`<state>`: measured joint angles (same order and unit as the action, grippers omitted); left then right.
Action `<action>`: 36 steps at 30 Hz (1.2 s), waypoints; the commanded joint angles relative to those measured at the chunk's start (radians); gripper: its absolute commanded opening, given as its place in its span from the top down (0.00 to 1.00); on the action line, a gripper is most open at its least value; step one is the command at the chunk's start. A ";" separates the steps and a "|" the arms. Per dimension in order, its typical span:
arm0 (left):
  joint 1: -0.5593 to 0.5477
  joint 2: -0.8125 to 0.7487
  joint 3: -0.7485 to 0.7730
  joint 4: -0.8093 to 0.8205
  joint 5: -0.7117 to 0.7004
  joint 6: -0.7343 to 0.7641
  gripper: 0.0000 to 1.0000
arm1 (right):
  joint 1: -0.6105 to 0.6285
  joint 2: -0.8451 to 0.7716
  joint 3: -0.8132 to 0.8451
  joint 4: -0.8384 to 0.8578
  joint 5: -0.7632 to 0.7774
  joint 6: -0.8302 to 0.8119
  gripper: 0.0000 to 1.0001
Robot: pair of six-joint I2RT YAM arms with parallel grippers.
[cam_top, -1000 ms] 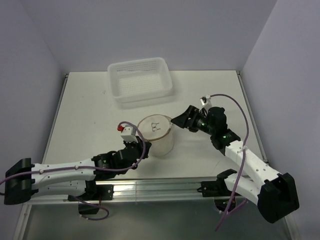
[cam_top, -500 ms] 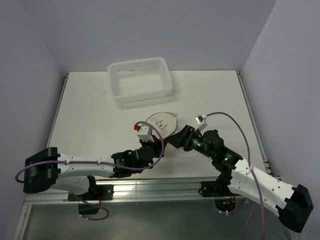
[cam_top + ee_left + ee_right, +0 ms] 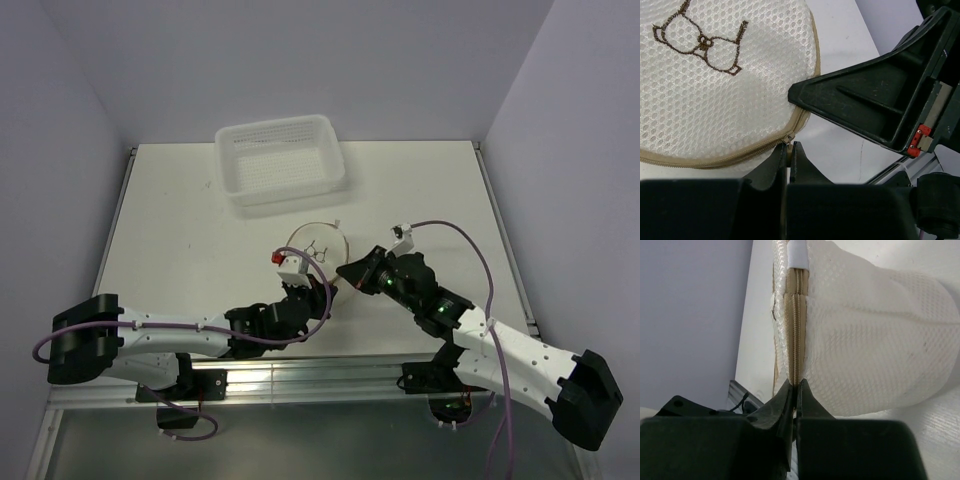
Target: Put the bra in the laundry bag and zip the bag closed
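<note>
The laundry bag (image 3: 318, 243), a round pale mesh case with a small dark bra drawing, is held tilted between both grippers in the top view. My left gripper (image 3: 789, 148) is shut on the bag's metal zipper pull (image 3: 788, 137) at the lower rim of the bag (image 3: 715, 85). My right gripper (image 3: 796, 386) is shut on the tan zipper band (image 3: 796, 325) at the edge of the bag (image 3: 870, 340). From above, the left gripper (image 3: 328, 290) and the right gripper (image 3: 347, 270) sit close together at the bag's near right side. The bra drawing is visible.
A white perforated basket (image 3: 280, 160) stands at the back of the table (image 3: 180, 230). The right gripper's black body (image 3: 880, 105) fills the right of the left wrist view, very near my left fingers. Side walls close in the table.
The right gripper came in from the right and shut on the bag's zipper edge. The left arm swung right with the zipper pull, and the bag tipped up and shifted a little back.
</note>
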<state>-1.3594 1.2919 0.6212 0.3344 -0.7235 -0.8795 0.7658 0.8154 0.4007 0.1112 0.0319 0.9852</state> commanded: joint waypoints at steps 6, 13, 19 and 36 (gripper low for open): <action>-0.004 -0.120 -0.057 -0.096 -0.089 0.031 1.00 | -0.152 -0.029 0.053 -0.008 -0.053 -0.112 1.00; 0.020 -0.305 -0.138 -0.314 -0.162 -0.032 1.00 | -0.374 0.047 0.127 -0.024 -0.251 -0.233 1.00; 0.036 -0.445 -0.150 -0.431 -0.185 -0.024 1.00 | -0.418 0.201 0.243 -0.024 -0.371 -0.309 1.00; 0.017 0.026 0.086 0.055 -0.005 0.086 1.00 | -0.106 -0.107 -0.034 -0.008 -0.142 -0.057 0.22</action>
<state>-1.3365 1.3079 0.6537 0.2672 -0.7616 -0.8318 0.6304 0.7147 0.3885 0.0631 -0.2024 0.8593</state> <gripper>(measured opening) 0.037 0.783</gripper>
